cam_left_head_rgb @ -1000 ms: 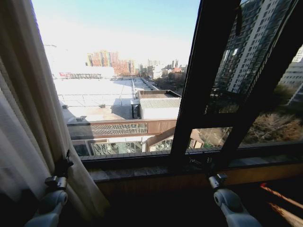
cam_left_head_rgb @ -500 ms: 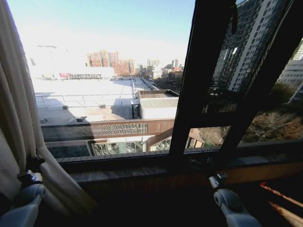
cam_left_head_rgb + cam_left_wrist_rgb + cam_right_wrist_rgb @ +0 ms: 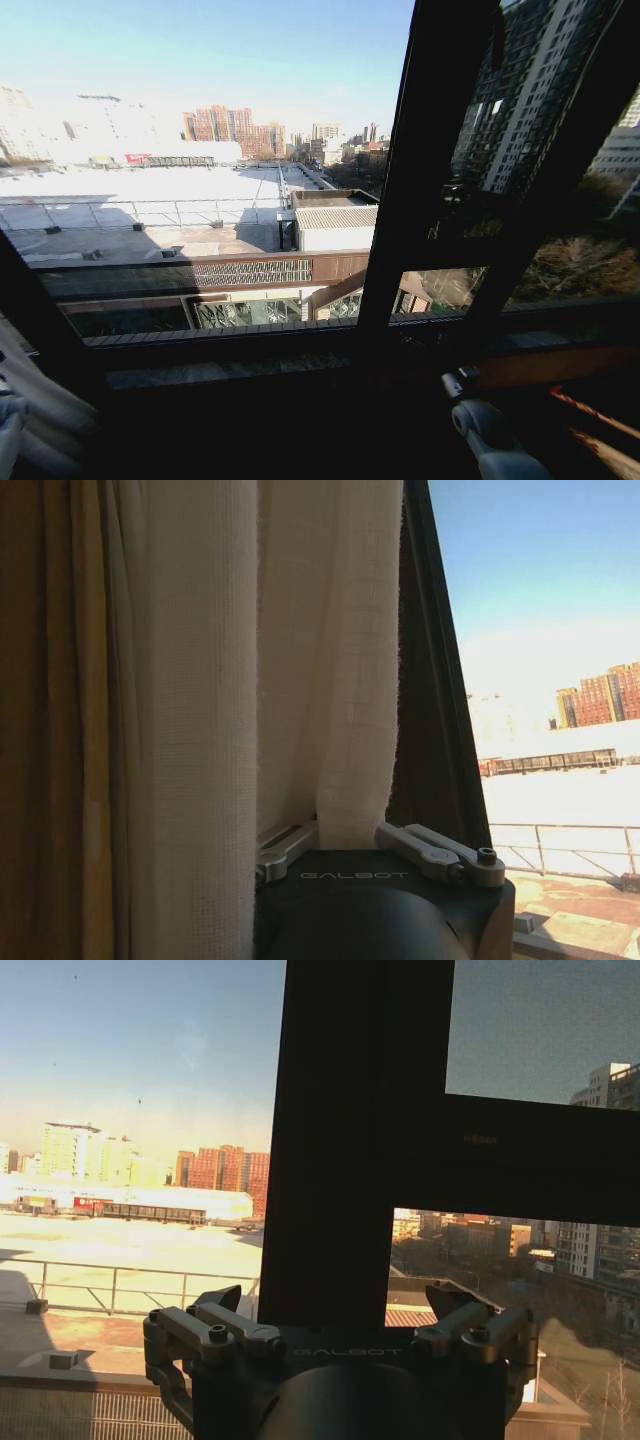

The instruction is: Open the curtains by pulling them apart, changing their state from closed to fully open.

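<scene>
At the head view's lower left edge, the curtains (image 3: pixel 35 420) sit bunched — glass clear, nearly fully open. At my left wrist, my left gripper (image 3: pixel 348 832) pinches a sheer fold. My right gripper (image 3: pixel 340 1335) idles, fingers spread.

left gripper (image 3: pixel 350 838) is pinching a fold of the curtains (image 3: pixel 300 650), brown drape (image 3: pixel 50 720) just beside them, window frame (image 3: pixel 435 710) behind.
</scene>
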You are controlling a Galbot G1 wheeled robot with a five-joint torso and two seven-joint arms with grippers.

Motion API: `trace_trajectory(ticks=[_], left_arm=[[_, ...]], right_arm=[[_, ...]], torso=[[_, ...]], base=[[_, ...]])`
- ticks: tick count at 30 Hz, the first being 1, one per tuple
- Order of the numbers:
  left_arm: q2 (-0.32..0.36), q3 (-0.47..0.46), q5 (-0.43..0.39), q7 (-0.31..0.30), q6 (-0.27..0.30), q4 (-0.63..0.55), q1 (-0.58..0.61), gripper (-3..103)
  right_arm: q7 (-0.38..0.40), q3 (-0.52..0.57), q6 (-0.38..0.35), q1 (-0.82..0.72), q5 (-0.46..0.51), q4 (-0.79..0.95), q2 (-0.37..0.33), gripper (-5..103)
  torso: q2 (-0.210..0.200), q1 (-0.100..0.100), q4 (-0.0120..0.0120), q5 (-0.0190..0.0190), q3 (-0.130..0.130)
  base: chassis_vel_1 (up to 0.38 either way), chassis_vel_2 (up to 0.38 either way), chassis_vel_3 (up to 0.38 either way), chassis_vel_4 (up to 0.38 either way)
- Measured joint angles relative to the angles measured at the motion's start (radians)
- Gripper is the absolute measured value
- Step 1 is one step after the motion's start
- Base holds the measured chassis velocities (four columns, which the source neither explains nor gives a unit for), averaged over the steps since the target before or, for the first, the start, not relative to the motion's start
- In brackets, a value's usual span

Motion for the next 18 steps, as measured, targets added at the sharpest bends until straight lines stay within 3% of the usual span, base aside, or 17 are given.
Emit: trace_trajectory(ticks=[4,8,11,14,18], left_arm=[[-0.007,0.001,-0.006,0.009,-0.008,-0.014,0.006,0],[-0.022,0.005,-0.018,0.061,-0.035,-0.063,0.035,-3],[-0.059,0.002,-0.005,0.097,-0.042,-0.145,0.081,12],[-0.096,-0.004,0.015,0.117,-0.052,-0.209,0.120,18],[-0.174,-0.022,0.035,0.146,-0.070,-0.337,0.225,34]], right_arm=[[0.000,0.000,0.000,0.000,0.000,0.000,0.000,100],[0.000,0.000,0.000,0.000,0.000,0.000,0.000,100],[0.000,0.000,0.000,0.000,0.000,0.000,0.000,100],[0.000,0.000,0.000,0.000,0.000,0.000,0.000,100],[0.000,0.000,0.000,0.000,0.000,0.000,0.000,100]], torso=[[0.000,0.000,0.0000,0.0001,0.000],[0.000,0.000,0.0001,0.0003,0.000],[0.000,0.000,-0.0002,0.0004,0.000],[0.000,0.000,-0.0004,0.0007,0.000],[0.000,0.000,0.0000,0.0004,0.000]], base=[[0.000,0.000,0.000,0.000],[0.000,0.000,0.000,0.000],[0.000,0.000,0.000,0.000],[0.000,0.000,0.000,0.000],[0.000,0.000,0.000,0.000]])
